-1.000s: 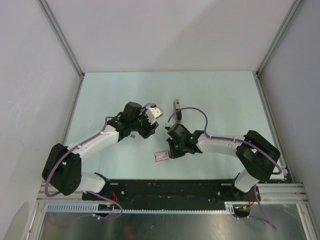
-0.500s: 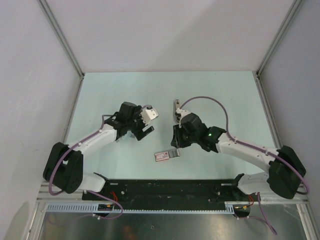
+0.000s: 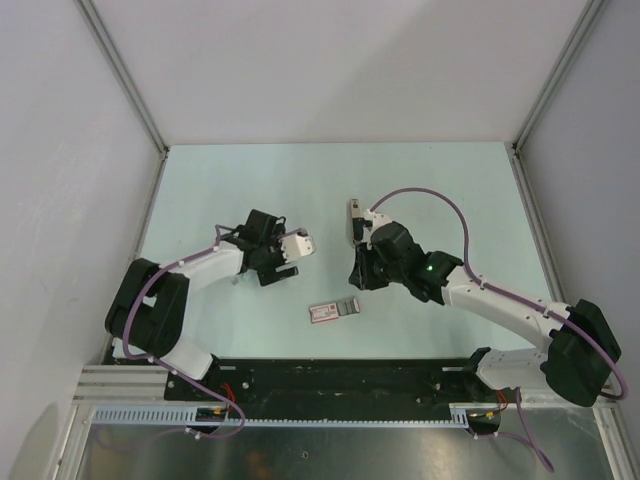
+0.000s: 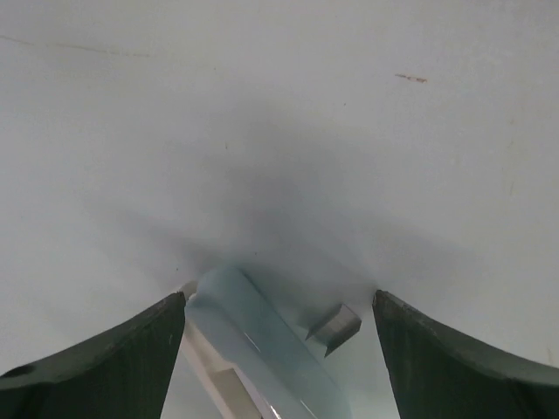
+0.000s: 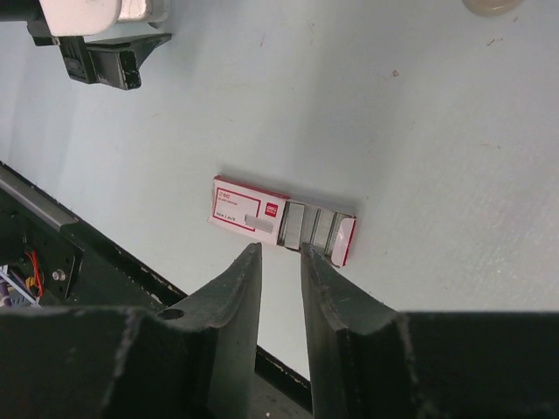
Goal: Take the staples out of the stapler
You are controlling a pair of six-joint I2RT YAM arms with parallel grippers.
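— Starting from the largest thing, what is shown?

— A pale green table (image 3: 450, 190) is seen, walled in white. Both arms are stretched over it, the left arm (image 3: 190, 272) bent in from one side and the right arm (image 3: 500, 298) from the other.

— How are the grippers set?

— The left gripper (image 3: 284, 254) is clamped on the stapler (image 4: 262, 345), which is held clear of the table. In the left wrist view the stapler is seen between the two dark fingers (image 4: 96, 367), touching one of them. A gap is shown at the other, and the place of actual grip is hidden below the frame's edge. The right gripper (image 5: 279, 251) is pointed down at the table, its fingers parted by only a narrow slit, and nothing is gripped in it.

— And the stapler itself?

— A pale blue top and a white part are shown. A small grey metal tab (image 4: 336, 323) is seen jutting beside it, toward the finger it does not touch. Whether staples are loaded cannot be told.

— What else is laid out?

— A flat red-and-white box (image 5: 281, 220) is laid on the table just beyond the right gripper's fingertips, apart from them, with grey strips (image 5: 310, 225) exposed at one end. In the top view a small grey piece (image 3: 354, 212) is seen on the table behind the right gripper, beside its wrist. What it is cannot be made out.
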